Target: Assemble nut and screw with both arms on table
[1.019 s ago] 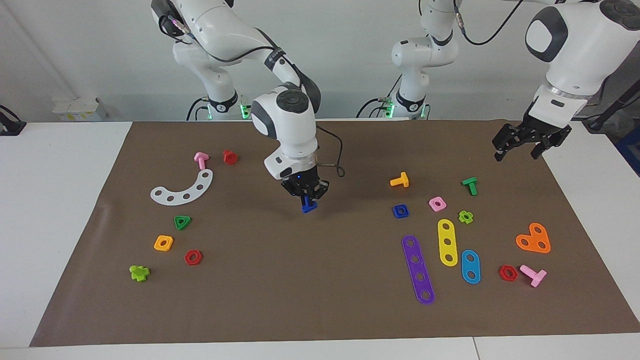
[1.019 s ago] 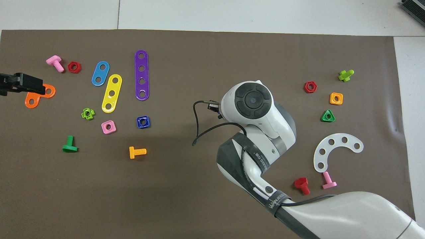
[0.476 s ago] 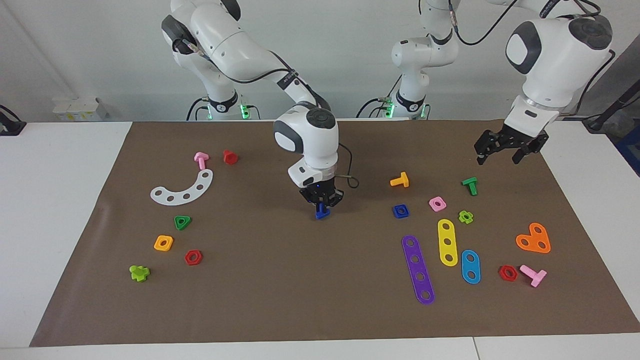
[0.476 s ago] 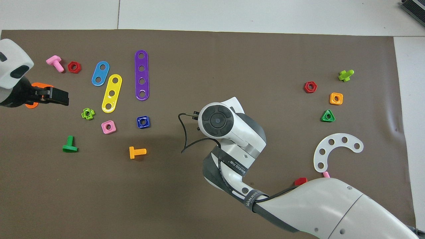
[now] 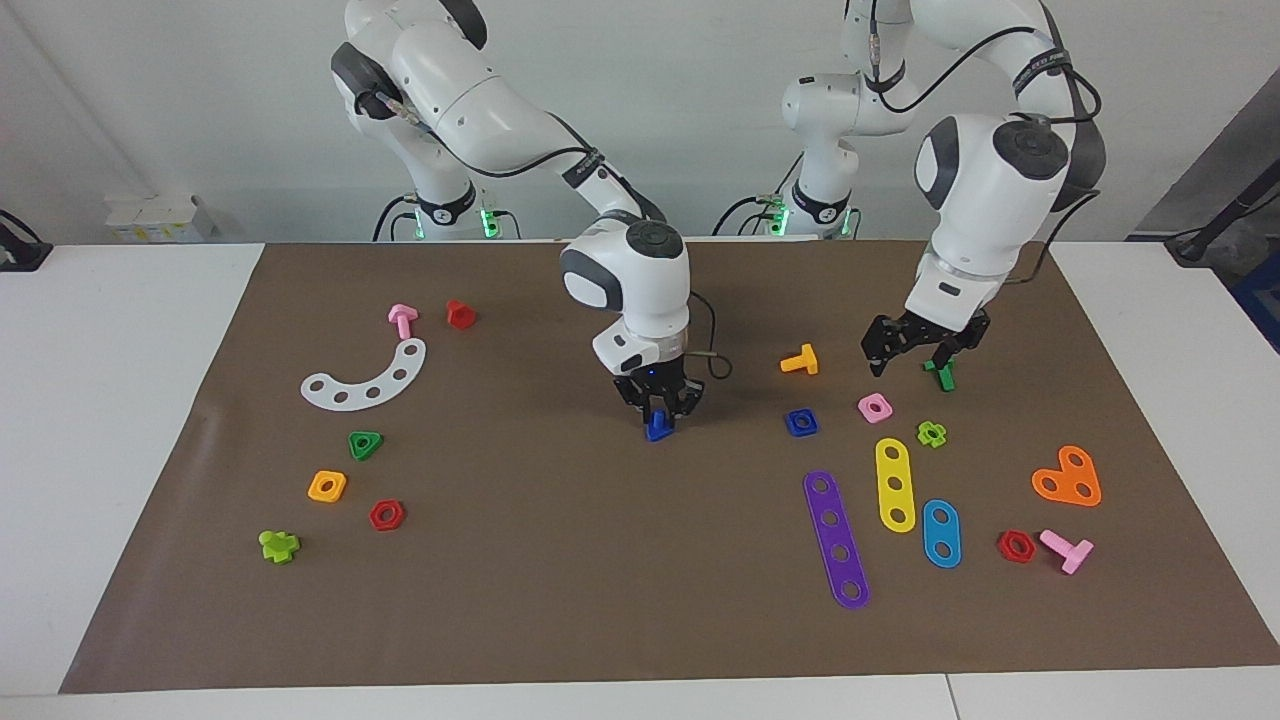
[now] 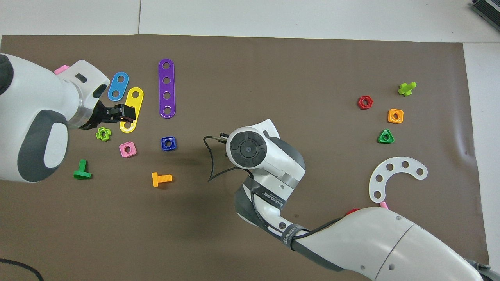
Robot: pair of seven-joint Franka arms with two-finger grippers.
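Note:
My right gripper [image 5: 659,412] holds a blue triangular nut just above the middle of the brown mat [image 5: 600,580]. In the overhead view the right arm's wrist [image 6: 248,146] hides that gripper and the nut. The blue square nut [image 5: 801,423] lies flat on the mat toward the left arm's end, and it also shows in the overhead view [image 6: 168,143]. My left gripper [image 5: 908,358] is open and empty. It hangs above the mat by the green screw [image 5: 940,372] and the pink square nut [image 5: 874,407].
Orange screw [image 5: 799,360], green cross nut [image 5: 931,433], purple [image 5: 836,540], yellow [image 5: 895,484] and blue [image 5: 941,533] strips lie around the blue square nut. A white arc [image 5: 365,377], green triangular nut [image 5: 365,444], orange nut [image 5: 327,486] and red nut [image 5: 386,515] lie toward the right arm's end.
My right gripper has carried the blue triangular nut a little way across the mat toward the blue square nut. My left arm has swung in from the table's end and come down over the pieces near the green screw.

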